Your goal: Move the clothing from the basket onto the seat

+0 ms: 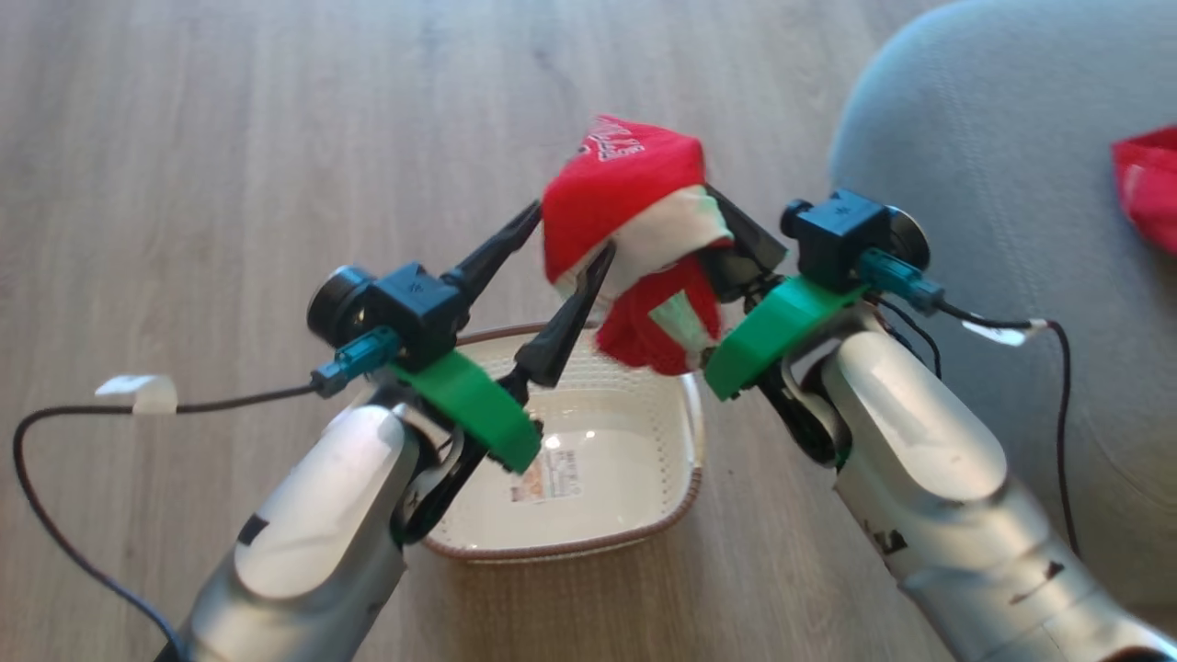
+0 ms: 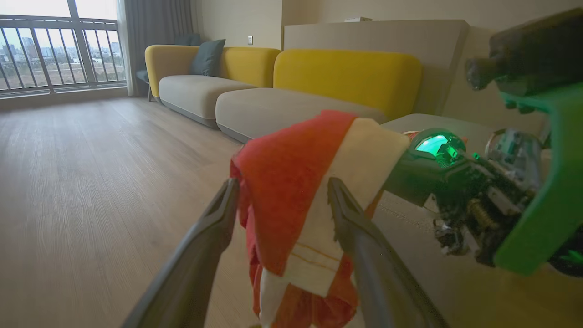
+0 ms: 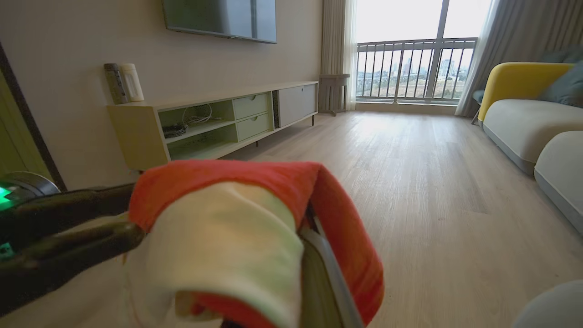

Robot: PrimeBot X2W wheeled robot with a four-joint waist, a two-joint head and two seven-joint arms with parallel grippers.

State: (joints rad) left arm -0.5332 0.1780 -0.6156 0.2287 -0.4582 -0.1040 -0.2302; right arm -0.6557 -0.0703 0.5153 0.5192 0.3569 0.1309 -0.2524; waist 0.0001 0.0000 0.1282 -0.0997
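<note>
Nearest, the left gripper [image 1: 570, 241] has its two dark fingers apart either side of a bunched red fabric garment with white panels [image 1: 625, 175], above the cream perforated plastic basket [image 1: 644, 405]. The right gripper [image 1: 733, 241] is clamped on it, beside the grey upholstered seat [image 1: 993, 110].

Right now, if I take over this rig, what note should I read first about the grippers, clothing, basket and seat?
Left gripper: open, one finger on either side of the held garment.
Right gripper: shut on the held garment, lifted above the basket.
Basket: on the floor, visible bottom bare.
Done: a second garment lies on the seat.
Left to do: carry the held garment to the seat and release it.
</note>
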